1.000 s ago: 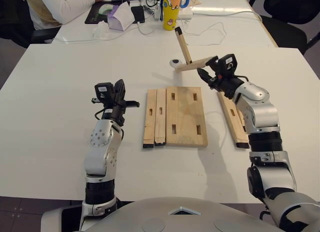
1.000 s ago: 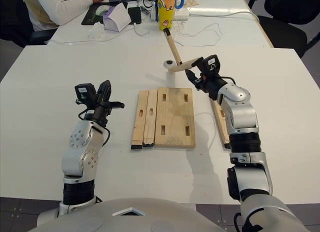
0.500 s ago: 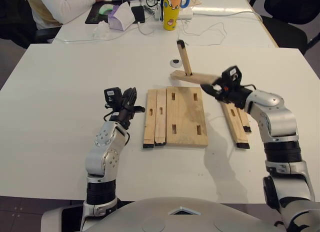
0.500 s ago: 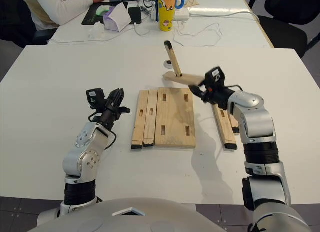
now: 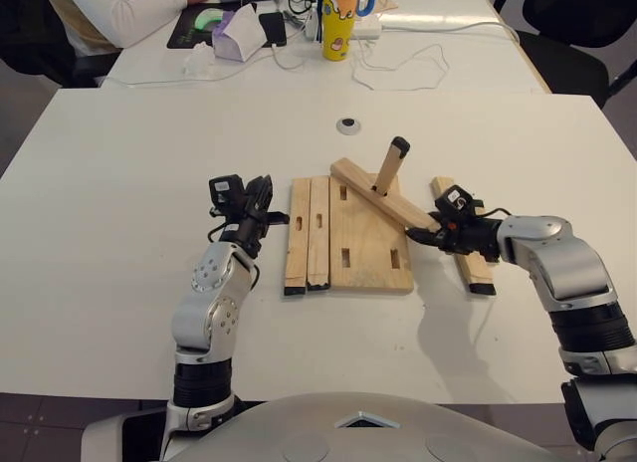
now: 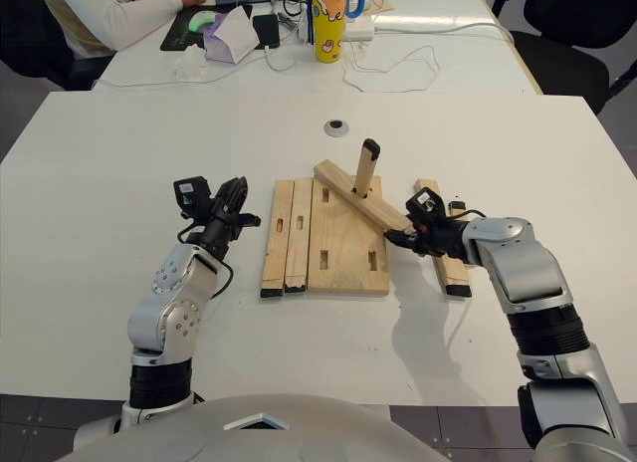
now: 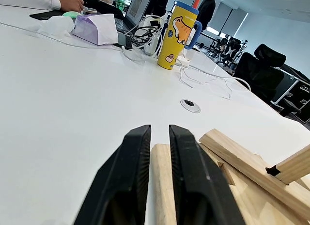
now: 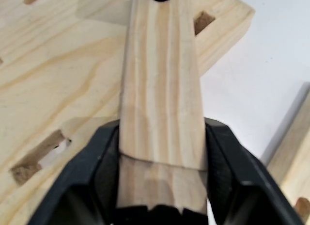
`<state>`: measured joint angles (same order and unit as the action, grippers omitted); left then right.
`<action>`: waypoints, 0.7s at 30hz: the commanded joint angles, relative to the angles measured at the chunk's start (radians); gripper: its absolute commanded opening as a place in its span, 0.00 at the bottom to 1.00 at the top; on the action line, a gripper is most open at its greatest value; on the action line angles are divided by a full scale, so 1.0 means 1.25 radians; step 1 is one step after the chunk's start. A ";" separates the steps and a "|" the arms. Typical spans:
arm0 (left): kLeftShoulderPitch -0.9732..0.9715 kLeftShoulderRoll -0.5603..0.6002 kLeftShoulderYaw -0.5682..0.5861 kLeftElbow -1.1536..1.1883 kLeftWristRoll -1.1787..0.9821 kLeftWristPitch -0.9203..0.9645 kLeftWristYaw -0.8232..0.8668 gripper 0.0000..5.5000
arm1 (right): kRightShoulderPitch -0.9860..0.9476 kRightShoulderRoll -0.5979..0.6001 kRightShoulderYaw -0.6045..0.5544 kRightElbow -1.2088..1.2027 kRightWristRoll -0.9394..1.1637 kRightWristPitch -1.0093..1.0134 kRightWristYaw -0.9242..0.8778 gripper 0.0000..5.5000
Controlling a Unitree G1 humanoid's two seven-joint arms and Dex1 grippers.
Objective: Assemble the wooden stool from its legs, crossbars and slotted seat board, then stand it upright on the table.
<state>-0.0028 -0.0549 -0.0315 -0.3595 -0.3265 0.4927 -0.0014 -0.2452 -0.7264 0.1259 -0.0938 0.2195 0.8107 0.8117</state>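
— Looking down from the head: pinching the near end of the wooden bar (image 5: pixel 383 195) with the right gripper (image 5: pixel 426 231), holding it aslant over the slotted seat board (image 5: pixel 370 253), black-tipped peg (image 5: pixel 391 163) standing up.
— Seems stiff, light, dry; better held nearer the peg.
— Left wrist: showing the left gripper (image 7: pixel 159 130) barely parted, empty, just beside a loose slat (image 7: pixel 162 186).
— Right wrist: clamping bare grain squarely. Smooth white table (image 5: pixel 119 183), yellow cup (image 7: pixel 178 33) behind.
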 commanded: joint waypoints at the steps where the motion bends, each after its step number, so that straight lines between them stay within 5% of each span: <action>1: 0.001 -0.012 -0.008 0.006 0.012 -0.007 0.007 0.12 | 0.012 -0.019 0.016 0.021 -0.005 -0.002 0.022 0.37; 17: -0.006 -0.013 -0.001 0.003 0.007 -0.009 0.004 0.12 | -0.132 0.088 -0.137 0.079 0.066 -0.203 -0.011 0.37; 21: -0.015 -0.063 0.035 -0.041 -0.140 0.035 -0.018 0.12 | -0.117 0.086 -0.104 0.024 0.040 -0.334 0.019 0.37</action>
<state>-0.0043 -0.0568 -0.0140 -0.3691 -0.3920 0.4930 -0.0074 -0.3891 -0.6202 -0.0215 -0.0269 0.2812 0.4512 0.8206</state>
